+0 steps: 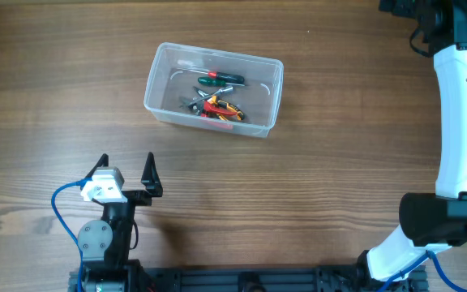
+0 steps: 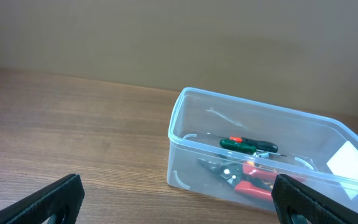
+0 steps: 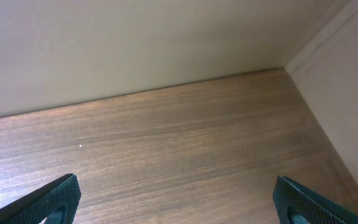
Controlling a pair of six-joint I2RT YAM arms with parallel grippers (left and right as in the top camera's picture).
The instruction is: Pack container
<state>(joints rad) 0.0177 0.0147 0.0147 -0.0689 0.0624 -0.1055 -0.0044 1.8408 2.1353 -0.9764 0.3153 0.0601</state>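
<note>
From above, we see the container (image 1: pixel 156 89) standing on the table (image 1: pixel 55 97), in the far middle part and turned a little askew. Inside it lie a screwdriver (image 1: pixel 221 79) with a green handle and, beside it toward the near wall, pliers (image 1: pixel 221 109) with red and yellow handles. Some other small metal pieces are there too, but they are too small for us to name.

The left gripper (image 1: pixel 126 162) hovers over bare wood, nearer to the robot base than the container and well apart from it. Its two fingers are spread wide and hold nothing.

The left wrist view adds what the overhead view hides: the side wall of the container, clear enough that the tools show through it, and a white label (image 2: pixel 347 158) on its right end.

The right gripper (image 3: pixel 176 183) is at the far right corner. From above we see only dark parts of it cut by the edge, so there we cannot tell its state. Its own wrist view answers this: both fingers stand wide apart, with only wood and a pale wall between them. The container does not appear in that view.
</note>
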